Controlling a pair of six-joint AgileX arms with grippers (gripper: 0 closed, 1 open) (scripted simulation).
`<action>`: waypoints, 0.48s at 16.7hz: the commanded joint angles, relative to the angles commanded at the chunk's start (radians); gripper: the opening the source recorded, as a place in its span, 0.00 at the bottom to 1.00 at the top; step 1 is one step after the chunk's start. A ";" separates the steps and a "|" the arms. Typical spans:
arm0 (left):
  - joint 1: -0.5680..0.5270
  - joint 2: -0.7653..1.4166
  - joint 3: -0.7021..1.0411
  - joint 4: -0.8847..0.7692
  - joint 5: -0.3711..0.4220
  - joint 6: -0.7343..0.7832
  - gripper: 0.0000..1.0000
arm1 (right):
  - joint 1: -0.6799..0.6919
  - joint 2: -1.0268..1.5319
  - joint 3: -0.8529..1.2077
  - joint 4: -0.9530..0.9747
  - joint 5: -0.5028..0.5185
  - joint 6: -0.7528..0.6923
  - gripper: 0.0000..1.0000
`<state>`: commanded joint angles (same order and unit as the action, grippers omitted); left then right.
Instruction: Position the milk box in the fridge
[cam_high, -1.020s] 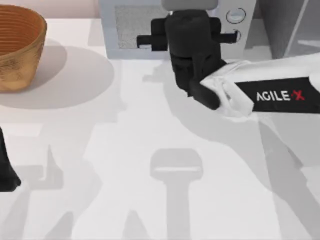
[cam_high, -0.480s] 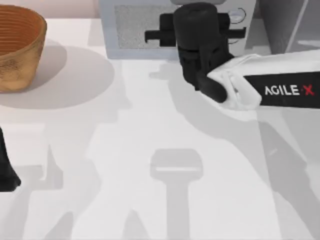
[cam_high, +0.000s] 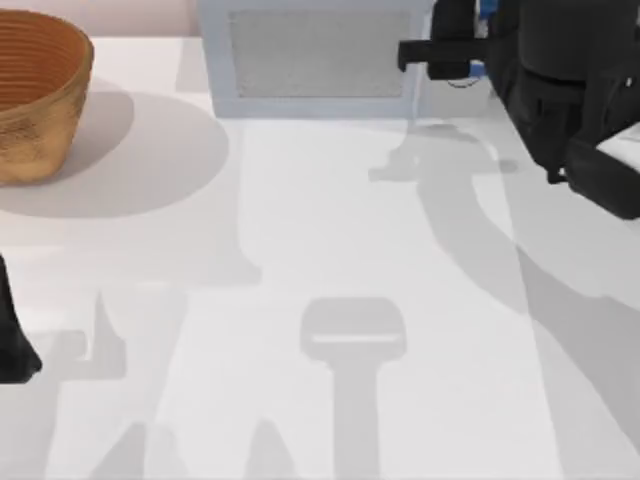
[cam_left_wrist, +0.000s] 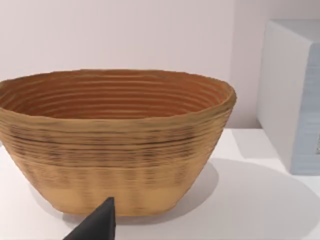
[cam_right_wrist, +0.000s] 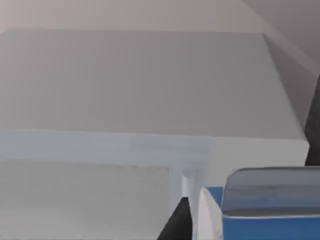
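At table's far right, right gripper (cam_high: 478, 45) fingers clamping one milk box (cam_high: 487, 12), one basket (cam_high: 35, 95) left.

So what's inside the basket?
Nothing shows inside the basket: the left wrist view shows bare ribbed inner wall. Its floor is hidden by the near wall, and the top view cuts off part of it.

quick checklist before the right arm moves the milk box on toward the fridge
1. Milk box in the right gripper: ok, blue carton between the fingers.
2. Carton lifted above the microwave: no, in front of it in the right wrist view.
3. Fridge door open: cannot tell.
4. Left gripper out of the way: ok, parked near the basket at the table's left.
5. Grip secure: cannot tell.
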<state>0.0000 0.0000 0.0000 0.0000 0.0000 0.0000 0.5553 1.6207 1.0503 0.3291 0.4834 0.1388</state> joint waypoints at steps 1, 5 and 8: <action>0.000 0.000 0.000 0.000 0.000 0.000 1.00 | -0.021 -0.099 -0.059 -0.019 -0.030 -0.006 0.00; 0.000 0.000 0.000 0.000 0.000 0.000 1.00 | -0.117 -0.533 -0.315 -0.089 -0.168 -0.036 0.00; 0.000 0.000 0.000 0.000 0.000 0.000 1.00 | -0.203 -0.858 -0.516 -0.139 -0.276 -0.060 0.00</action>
<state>0.0000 0.0000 0.0000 0.0000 0.0000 0.0000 0.3526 0.7622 0.5347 0.1904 0.2073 0.0790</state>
